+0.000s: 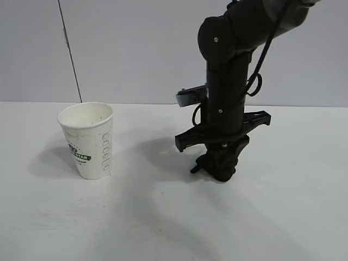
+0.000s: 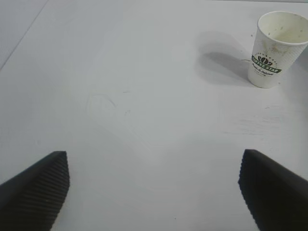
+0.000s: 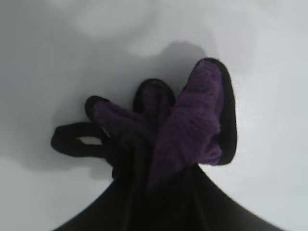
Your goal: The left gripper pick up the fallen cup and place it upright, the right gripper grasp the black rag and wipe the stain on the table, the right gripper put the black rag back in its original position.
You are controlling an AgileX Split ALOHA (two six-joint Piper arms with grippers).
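The cup (image 1: 88,140) stands upright on the white table (image 1: 163,217) at the left, nothing touching it. It also shows upright and far off in the left wrist view (image 2: 274,48). My left gripper (image 2: 154,161) is open and empty above bare table; it is out of the exterior view. My right gripper (image 1: 218,163) points straight down at the middle of the table, shut on the black rag (image 1: 222,171), which is pressed on the tabletop. In the right wrist view the rag (image 3: 192,130) bulges out beyond the shut fingers (image 3: 163,197). No stain shows; the spot under the rag is hidden.
A grey wall runs behind the table's far edge, with a thin dark seam at the left. The right arm's bulky body (image 1: 225,98) stands over the middle of the table.
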